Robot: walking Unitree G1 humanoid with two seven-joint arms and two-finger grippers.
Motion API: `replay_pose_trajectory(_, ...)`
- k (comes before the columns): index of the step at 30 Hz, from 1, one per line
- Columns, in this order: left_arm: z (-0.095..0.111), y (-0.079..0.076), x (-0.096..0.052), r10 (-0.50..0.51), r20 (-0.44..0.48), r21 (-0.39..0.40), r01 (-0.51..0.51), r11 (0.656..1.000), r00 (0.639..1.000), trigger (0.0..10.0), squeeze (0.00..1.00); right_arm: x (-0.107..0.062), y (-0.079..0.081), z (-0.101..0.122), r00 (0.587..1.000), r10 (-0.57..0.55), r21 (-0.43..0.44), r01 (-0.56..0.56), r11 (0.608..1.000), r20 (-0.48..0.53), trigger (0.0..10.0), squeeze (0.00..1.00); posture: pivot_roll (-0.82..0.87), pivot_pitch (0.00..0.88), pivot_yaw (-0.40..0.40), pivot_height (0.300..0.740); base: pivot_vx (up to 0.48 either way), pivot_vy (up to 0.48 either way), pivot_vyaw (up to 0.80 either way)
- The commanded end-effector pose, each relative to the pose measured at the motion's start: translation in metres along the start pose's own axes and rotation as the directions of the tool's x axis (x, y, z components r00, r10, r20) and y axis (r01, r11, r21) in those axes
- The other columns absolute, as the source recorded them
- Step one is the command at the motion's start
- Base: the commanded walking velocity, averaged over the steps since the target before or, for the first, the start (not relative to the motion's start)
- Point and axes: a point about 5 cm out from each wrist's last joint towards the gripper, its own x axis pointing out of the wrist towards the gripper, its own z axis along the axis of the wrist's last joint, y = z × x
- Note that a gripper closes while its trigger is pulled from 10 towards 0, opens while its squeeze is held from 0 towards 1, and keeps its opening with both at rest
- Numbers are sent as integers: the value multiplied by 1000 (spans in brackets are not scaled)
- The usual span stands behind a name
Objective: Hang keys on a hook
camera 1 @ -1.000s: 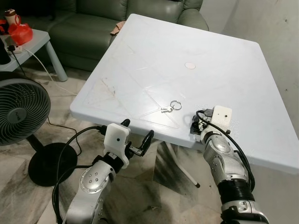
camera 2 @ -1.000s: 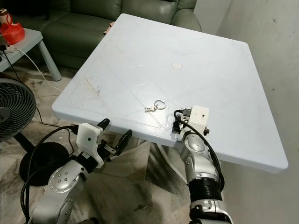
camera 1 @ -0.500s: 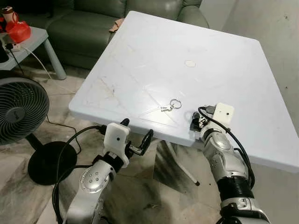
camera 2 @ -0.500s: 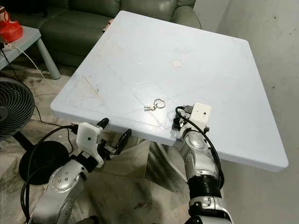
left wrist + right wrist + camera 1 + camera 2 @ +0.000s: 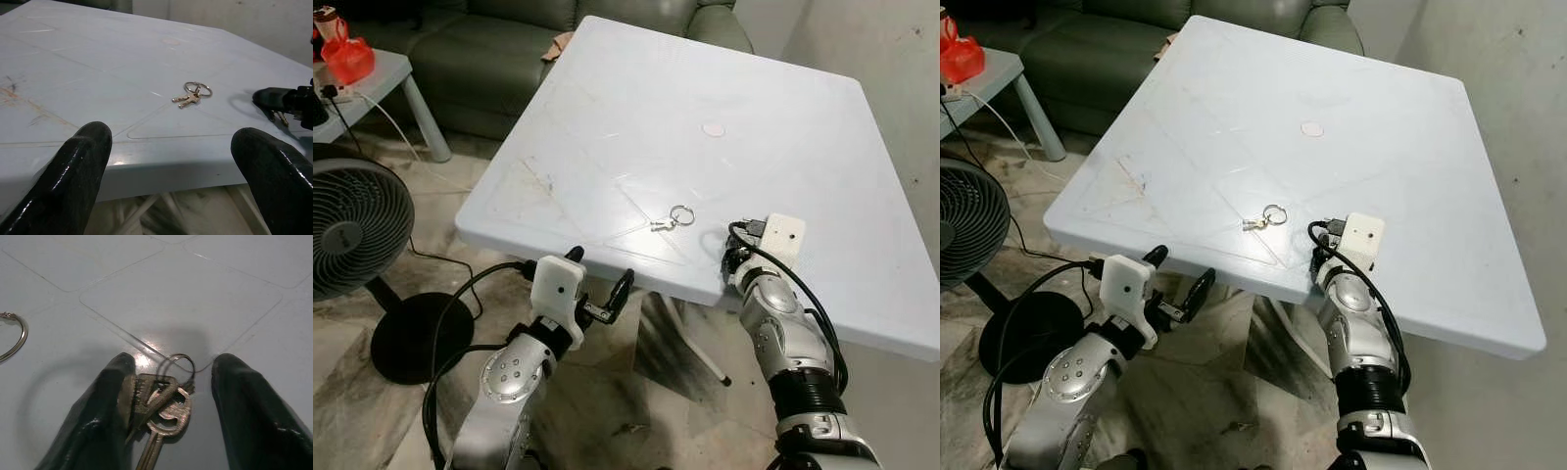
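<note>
A bunch of brass keys point(image 5: 164, 406) on a thin ring lies on the white table point(image 5: 636, 88), between the fingers of my right gripper point(image 5: 171, 382). They lean against one finger point(image 5: 105, 396); the jaws stand apart, so the gripper is open. It rests on the table just inside the front edge point(image 5: 729, 257). A second key ring with small keys point(image 5: 674, 219) lies a little further in, to the left of that gripper. My left gripper point(image 5: 600, 279) is held open just in front of the front edge, holding nothing.
A small round white disc point(image 5: 713, 128) sits mid-table. A green sofa point(image 5: 499, 49) stands behind the table, a standing fan point(image 5: 352, 230) and a side table with red items point(image 5: 352, 61) at the left, and a wall point(image 5: 901, 59) at the right.
My right gripper has edged slightly further over the table's front edge. The whole view has shifted a little. The left gripper and the key ring have not moved.
</note>
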Motion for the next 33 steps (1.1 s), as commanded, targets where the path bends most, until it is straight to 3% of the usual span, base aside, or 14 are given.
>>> replay_pose_trajectory(1, 3, -3, 1, -9, 9, 14, 9, 1000, 1000, 10000, 0, 1, -4, -4, 1000, -10, -10, 9, 1000, -18, 0, 0, 119, 200, -133, 740, 0, 0, 0)
replay_pose_trajectory(17, 4, -3, 2, -5, 15, 23, 5, 1000, 1000, 10000, 0, 0, -2, -3, 1000, 27, -7, -27, 1000, -3, 0, 0, 119, 195, -133, 740, 0, 0, 0)
replay_pose_trajectory(18, 4, -3, 2, -6, 15, 24, 5, 1000, 1000, 10000, 0, 0, -1, -3, 1000, 29, -8, -29, 1000, -4, 6510, 0, 119, 195, -133, 740, 0, 0, 0)
replay_pose_trajectory(19, 4, -3, 2, -6, 15, 24, 6, 1000, 1000, 10000, 0, 0, -1, -3, 1000, 29, -8, -29, 1000, -4, 6510, 0, 119, 195, -133, 740, 0, 0, 0)
replay_pose_trajectory(20, 4, -3, 2, -6, 15, 25, 6, 1000, 1000, 10000, 0, 1, -1, -2, 1000, 31, -7, -31, 999, -1, 10000, 0, 119, 195, -133, 740, 0, 0, 0)
replay_pose_trajectory(23, 4, -3, 2, -6, 15, 25, 6, 1000, 1000, 10000, 0, 1, 0, -1, 999, 49, -23, -49, 999, 8, 10000, 0, 119, 195, -133, 740, 0, 0, 0)
replay_pose_trajectory(24, 4, -4, 2, -6, 16, 25, 6, 1000, 1000, 10000, 0, 2, -2, -1, 999, 43, 14, -43, 999, -5, 10000, 1000, 119, 195, -133, 740, 0, 0, 0)
replay_pose_trajectory(29, 4, -5, 3, -7, 18, 24, 7, 1000, 1000, 10000, 0, 1, -1, 4, 997, 60, -4, -59, 998, 46, 10000, 1000, 118, 185, -134, 740, 0, 0, 0)
replay_pose_trajectory(30, 4, -5, 3, -8, 18, 24, 7, 1000, 1000, 10000, 0, 1, -1, 6, 996, 58, -23, -57, 998, 64, 10000, 929, 118, 185, -134, 740, 0, 0, 0)
replay_pose_trajectory(32, 4, -5, 3, -8, 19, 24, 7, 1000, 1000, 10000, 0, 0, 0, 9, 993, 71, -30, -68, 997, 97, 10000, 0, 118, 185, -134, 740, 0, 0, 0)
replay_pose_trajectory(33, 4, -5, 4, -8, 21, 25, 8, 1000, 1000, 10000, 0, 0, 0, 12, 990, 76, -31, -73, 997, 121, 10000, 0, 118, 185, -134, 740, 0, 0, 0)
